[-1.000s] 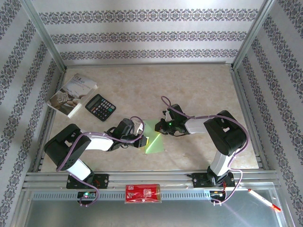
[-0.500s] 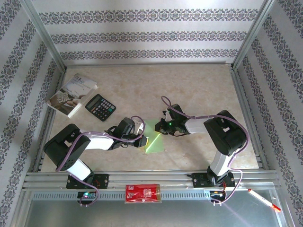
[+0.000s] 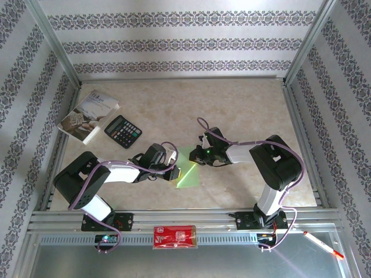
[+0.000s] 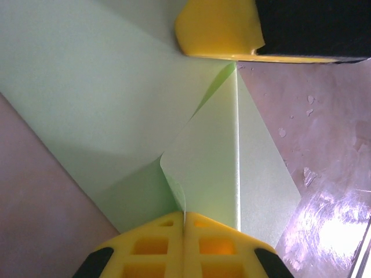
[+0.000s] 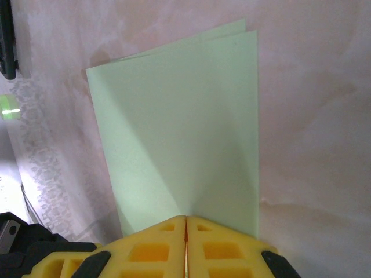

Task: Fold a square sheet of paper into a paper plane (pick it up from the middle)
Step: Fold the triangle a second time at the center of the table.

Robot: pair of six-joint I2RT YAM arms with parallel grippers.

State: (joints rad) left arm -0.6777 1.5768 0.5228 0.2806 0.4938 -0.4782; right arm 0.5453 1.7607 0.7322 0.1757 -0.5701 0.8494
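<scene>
Across the tabletop (image 3: 243,110), seen from above, you find the square sheet of paper (image 3: 189,176) folded and lying between both arms. The left end effector (image 3: 175,172) is at its left edge and the right end effector (image 3: 195,155) at its far side.

Left wrist: the fingers are closed, nipping a raised flap, and the crease runs straight ahead.

Right wrist: the fingers are closed at the sheet's near edge, but grip is unconfirmed. The sheet's long axis points directly away.

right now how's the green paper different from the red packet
The green paper is plain and creased; the red packet is printed and flat. The paper lies on the table; the packet sits on the metal rail at the near edge. Both are thin.
</scene>
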